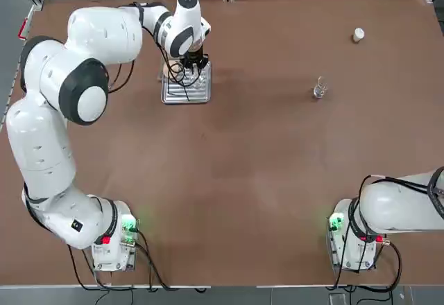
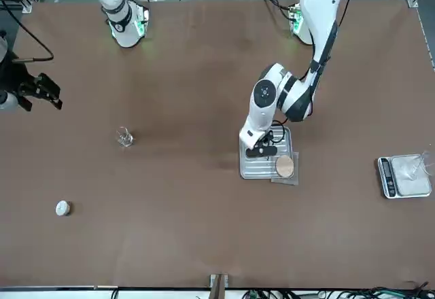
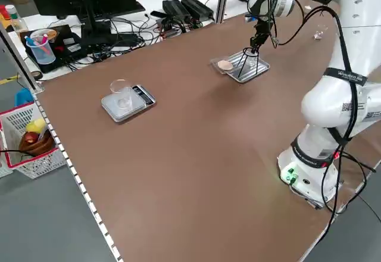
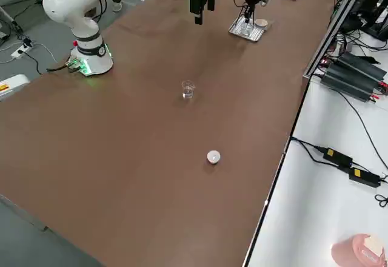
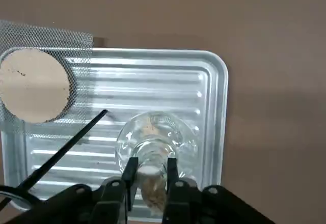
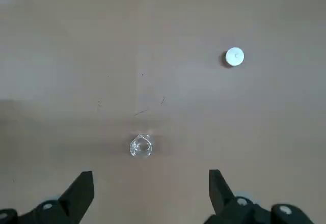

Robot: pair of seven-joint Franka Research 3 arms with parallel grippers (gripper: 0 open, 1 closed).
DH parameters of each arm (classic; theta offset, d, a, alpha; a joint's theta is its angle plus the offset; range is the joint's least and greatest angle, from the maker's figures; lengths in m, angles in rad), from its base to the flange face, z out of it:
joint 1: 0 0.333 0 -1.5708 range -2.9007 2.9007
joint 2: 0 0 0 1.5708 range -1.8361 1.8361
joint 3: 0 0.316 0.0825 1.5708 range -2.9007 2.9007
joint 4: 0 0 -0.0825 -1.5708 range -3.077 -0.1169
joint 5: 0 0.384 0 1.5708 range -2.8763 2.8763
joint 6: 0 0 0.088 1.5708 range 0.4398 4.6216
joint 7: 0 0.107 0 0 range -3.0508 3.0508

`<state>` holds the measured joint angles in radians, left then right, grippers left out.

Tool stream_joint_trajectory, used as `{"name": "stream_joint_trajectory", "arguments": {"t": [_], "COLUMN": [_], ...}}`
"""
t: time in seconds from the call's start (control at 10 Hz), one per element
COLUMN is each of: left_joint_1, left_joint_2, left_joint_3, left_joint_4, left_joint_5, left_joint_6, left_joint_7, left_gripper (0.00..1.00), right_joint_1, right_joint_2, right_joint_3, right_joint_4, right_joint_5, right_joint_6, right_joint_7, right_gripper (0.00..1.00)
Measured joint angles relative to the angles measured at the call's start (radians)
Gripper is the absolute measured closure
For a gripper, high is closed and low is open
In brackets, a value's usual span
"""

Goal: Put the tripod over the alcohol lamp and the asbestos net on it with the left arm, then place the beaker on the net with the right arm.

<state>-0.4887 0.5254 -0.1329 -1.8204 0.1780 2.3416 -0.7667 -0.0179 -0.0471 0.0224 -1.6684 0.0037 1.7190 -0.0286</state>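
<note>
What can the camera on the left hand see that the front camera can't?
Only the left wrist view shows the clear alcohol lamp, standing on the tray right under the left gripper; in the front view the arm hides it.

Only the front view shows the beaker, the white capped bottle, the scale and the open right gripper, all far from the tray.

Both show the ribbed silver tray and the asbestos net lying over one of its edges.
</note>
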Motion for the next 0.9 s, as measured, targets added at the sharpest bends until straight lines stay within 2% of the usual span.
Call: {"name": "stream_joint_trajectory", "arguments": {"t": [0.5, 0.9], "left_joint_1": [-0.005, -0.017], "left_joint_2": [-0.001, -0.014], "left_joint_3": [-0.001, -0.054], "left_joint_4": [0.03, 0.194], "left_joint_5": [0.0, -0.018], "left_joint_6": [-0.008, -0.133], "left_joint_7": [-0.055, -0.154], "left_gripper": [0.74, 0.74], "right_joint_1": [0.0, 0.002], "right_joint_2": [0.0, 0.0], "right_joint_3": [0.001, 0.002], "right_joint_4": [0.0, 0.0], "right_joint_5": [0.0, 0.0], "right_joint_6": [0.001, 0.003], "right_joint_7": [0.0, 0.0], "right_gripper": [0.0, 0.0]}}
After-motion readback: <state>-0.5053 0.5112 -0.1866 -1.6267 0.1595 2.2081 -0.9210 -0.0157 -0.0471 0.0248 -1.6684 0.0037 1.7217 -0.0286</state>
